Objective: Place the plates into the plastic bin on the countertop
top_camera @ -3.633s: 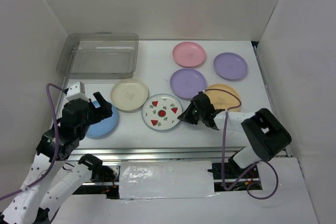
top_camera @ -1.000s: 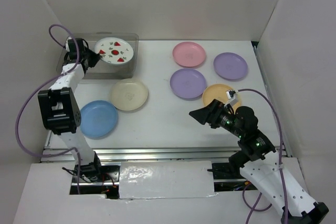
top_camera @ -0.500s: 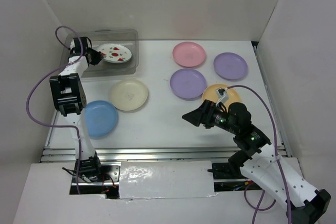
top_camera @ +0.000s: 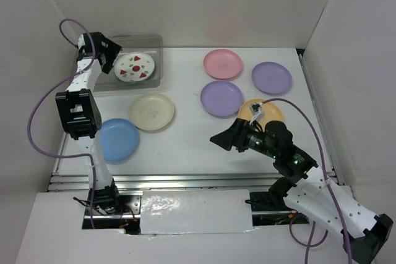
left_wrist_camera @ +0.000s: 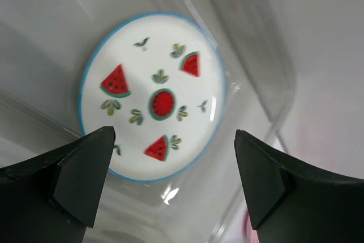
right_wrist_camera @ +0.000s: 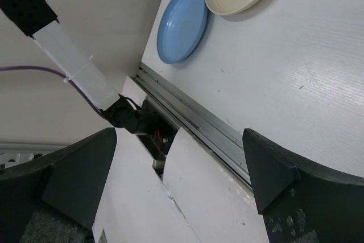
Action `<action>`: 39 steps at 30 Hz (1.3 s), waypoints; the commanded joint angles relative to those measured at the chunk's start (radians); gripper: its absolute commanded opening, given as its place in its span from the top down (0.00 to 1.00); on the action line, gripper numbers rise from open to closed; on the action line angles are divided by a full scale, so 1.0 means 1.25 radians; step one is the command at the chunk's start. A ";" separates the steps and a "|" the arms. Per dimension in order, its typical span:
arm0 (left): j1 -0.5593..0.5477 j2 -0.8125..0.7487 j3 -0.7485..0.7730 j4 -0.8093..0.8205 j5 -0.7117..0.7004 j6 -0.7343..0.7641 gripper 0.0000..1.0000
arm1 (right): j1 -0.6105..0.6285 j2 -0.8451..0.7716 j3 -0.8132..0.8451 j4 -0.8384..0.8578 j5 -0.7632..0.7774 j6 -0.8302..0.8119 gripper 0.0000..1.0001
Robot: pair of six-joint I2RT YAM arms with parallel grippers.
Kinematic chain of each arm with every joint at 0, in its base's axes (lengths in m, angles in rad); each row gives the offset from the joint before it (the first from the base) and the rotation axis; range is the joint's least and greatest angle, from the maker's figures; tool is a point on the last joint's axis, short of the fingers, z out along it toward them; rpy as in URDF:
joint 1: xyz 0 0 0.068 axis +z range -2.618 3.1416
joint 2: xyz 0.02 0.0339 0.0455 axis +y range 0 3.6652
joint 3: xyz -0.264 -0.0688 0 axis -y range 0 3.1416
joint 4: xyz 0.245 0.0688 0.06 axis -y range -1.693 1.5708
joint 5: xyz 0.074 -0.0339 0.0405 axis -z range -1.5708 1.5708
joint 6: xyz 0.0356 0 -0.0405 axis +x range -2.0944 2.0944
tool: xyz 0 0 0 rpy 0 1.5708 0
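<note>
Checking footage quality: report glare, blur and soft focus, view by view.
Left wrist: watermelon plate sharp, a small glare streak on it, reflections on the plastic bin wall, left fingers dark and soft. Right wrist: light blue plate crisp, right fingers soft-edged. Top external: even light, faint shadows.

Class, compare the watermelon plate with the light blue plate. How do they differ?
The watermelon plate is white with red slice prints; the light blue plate is plain. The watermelon plate lies inside the bin; the light blue plate sits on the table. Both are round and shallow.
</note>
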 commanded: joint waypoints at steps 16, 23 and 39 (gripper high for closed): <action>-0.183 -0.856 -0.722 -0.217 -0.305 0.042 0.01 | 0.057 0.281 0.066 0.133 0.135 -0.021 0.00; -0.180 -0.972 -0.844 -0.211 -0.254 0.107 0.01 | 0.067 0.517 0.103 0.241 0.137 0.036 0.01; -0.115 -0.402 -0.423 -0.254 -0.063 0.426 0.03 | 0.083 0.411 0.019 0.251 0.105 0.015 0.00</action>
